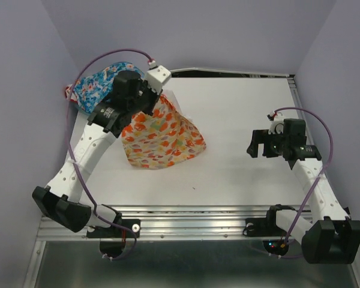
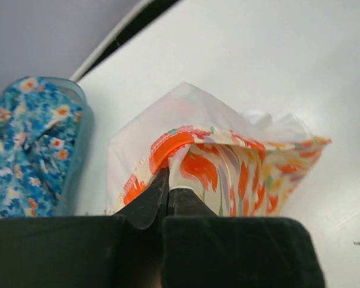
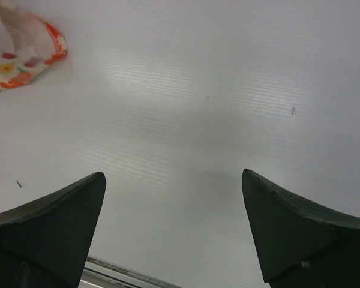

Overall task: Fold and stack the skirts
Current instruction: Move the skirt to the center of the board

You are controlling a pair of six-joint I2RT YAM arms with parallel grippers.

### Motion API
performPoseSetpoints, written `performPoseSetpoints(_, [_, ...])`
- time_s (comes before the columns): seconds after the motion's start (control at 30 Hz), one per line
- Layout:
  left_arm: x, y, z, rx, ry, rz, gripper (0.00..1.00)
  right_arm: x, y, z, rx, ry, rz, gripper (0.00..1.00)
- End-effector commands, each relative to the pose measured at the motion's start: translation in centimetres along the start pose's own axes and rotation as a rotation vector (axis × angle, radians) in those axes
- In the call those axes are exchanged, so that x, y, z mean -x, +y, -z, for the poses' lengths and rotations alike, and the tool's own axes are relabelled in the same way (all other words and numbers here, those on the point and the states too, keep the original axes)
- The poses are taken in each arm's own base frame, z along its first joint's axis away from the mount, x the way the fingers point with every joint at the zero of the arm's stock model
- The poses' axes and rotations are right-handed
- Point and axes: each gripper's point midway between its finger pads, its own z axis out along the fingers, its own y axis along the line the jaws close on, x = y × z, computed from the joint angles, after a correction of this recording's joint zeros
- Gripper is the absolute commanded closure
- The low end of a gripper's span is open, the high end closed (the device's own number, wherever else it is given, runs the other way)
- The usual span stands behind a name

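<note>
- Top external view: the left gripper [image 1: 151, 103] is clenched on the upper edge of the cream skirt [image 1: 165, 135], over the far left part of the table [image 1: 240, 102].
- The cream skirt, printed with orange-red flowers, hangs from that grip and spreads out toward the middle of the table, its lower part resting on the surface.
- Left wrist view: the left gripper [image 2: 168, 187] has its jaws pressed together on a fold of the cream skirt [image 2: 240, 168] at an orange hem, with the pale inside of the cloth showing above.
- The blue skirt [image 1: 99, 81] lies bunched at the far left corner, behind the left arm; in the left wrist view the blue skirt [image 2: 24, 144] sits inside a see-through blue basket [image 2: 79, 150], just beside the cream one.
- The right gripper [image 1: 261, 144] hovers over the right side of the table, well apart from both skirts.
- Right wrist view: the right gripper [image 3: 174, 177] is spread wide and holds nothing, with bare table [image 3: 198, 90] below it and a corner of the cream skirt [image 3: 18, 66] at the top left.
</note>
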Motion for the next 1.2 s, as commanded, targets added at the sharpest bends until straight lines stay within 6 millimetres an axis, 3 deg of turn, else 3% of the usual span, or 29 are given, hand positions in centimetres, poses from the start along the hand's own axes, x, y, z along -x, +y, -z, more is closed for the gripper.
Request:
performPoseSetpoints(0.0, [1.9,-1.4,0.2,0.091,-0.074,-0.047,1.0,3.1,0.0,0.5,-0.007,-0.074,0.017,0.0])
performPoseSetpoints(0.1, [1.3,-0.3,-1.6,0.235,-0.045,-0.013,1.0,3.4,-0.5,0.2,-0.026,-0.065,0.011,0.0])
performPoseSetpoints(0.13, [1.1,1.1,-2.3,0.331,-0.027,-0.005,1.0,3.6,-0.6,0.2,-0.032,-0.068,0.009,0.0])
performPoseSetpoints(0.23, [2.4,3.0,-2.9,0.445,-0.041,0.018,1.0,4.2,-0.8,0.3,-0.046,-0.074,0.009,0.0])
performPoseSetpoints(0.27, [3.8,3.3,-2.7,0.457,-0.072,0.023,1.0,4.3,-0.8,0.3,-0.047,-0.075,0.011,0.0])
performPoseSetpoints(0.33, [4.2,2.3,-3.8,0.412,-0.064,-0.016,1.0,4.6,-1.0,0.6,-0.051,-0.08,0.009,0.0])
performPoseSetpoints(0.4, [4.1,-0.5,-4.9,0.324,-0.04,-0.065,1.0,5.1,-0.8,0.7,-0.043,-0.08,0.012,0.0])
performPoseSetpoints(0.5, [1.3,-5.0,-7.3,0.176,0.049,-0.123,1.0,6.0,-1.0,1.0,-0.047,-0.083,0.018,0.0])
performPoseSetpoints(0.53, [0.2,-7.7,-8.4,0.092,0.077,-0.14,1.0,6.1,-1.3,1.0,-0.048,-0.078,0.012,0.0])
performPoseSetpoints(0.6, [-1.6,-10.5,-9.6,-0.006,0.115,-0.154,1.0,6.7,-1.6,1.1,-0.043,-0.081,0.004,0.0])
performPoseSetpoints(0.63, [-2.8,-13.4,-10.6,-0.115,0.141,-0.16,1.0,6.6,-1.4,0.7,-0.018,-0.062,0.001,0.0])
performPoseSetpoints(0.73, [-3.5,-17.1,-12.0,-0.279,0.152,-0.154,1.0,6.8,-2.2,0.7,-0.009,-0.055,-0.019,0.0])
performPoseSetpoints(0.8, [-3.9,-20.5,-13.2,-0.459,0.161,-0.16,0.91,6.5,-2.1,0.3,0.022,-0.033,-0.015,0.0])
performPoseSetpoints(0.83, [-5.5,-21.9,-14.6,-0.524,0.201,-0.162,0.86,6.5,-2.4,0.4,0.026,-0.031,-0.017,0.0])
performPoseSetpoints(0.87, [-4.2,-23.5,-14.2,-0.624,0.18,-0.149,0.75,6.4,-2.4,0.3,0.044,-0.021,-0.012,0.0])
performPoseSetpoints(0.9, [-6.1,-24.9,-15.6,-0.685,0.232,-0.143,0.7,6.3,-2.2,0.4,0.056,-0.012,-0.009,0.0])
performPoseSetpoints(0.93, [-6.7,-26.2,-15.1,-0.768,0.277,-0.117,0.58,6.4,-1.8,0.4,0.079,-0.012,0.004,0.0])
performPoseSetpoints(0.97, [-4.3,-26.5,-15.2,-0.797,0.235,-0.11,0.53,6.3,-1.7,0.3,0.09,-0.004,0.007,0.0])
performPoseSetpoints(1.0, [-4.4,-26.9,-15.3,-0.829,0.251,-0.095,0.49,6.3,-1.6,0.3,0.099,-0.002,0.012,0.0])
performPoseSetpoints(1.03, [-5.8,-27.6,-16.2,-0.856,0.298,-0.082,0.45,6.2,-1.5,0.3,0.108,0.004,0.016,0.01])
performPoseSetpoints(1.1, [-5.0,-27.1,-15.1,-0.917,0.305,-0.044,0.33,6.3,-1.2,0.3,0.136,0.007,0.051,0.04])
performPoseSetpoints(1.17, [-4.5,-26.3,-13.6,-0.968,0.291,-0.014,0.3,5.8,-0.4,0.3,0.198,0.02,0.091,0.07])
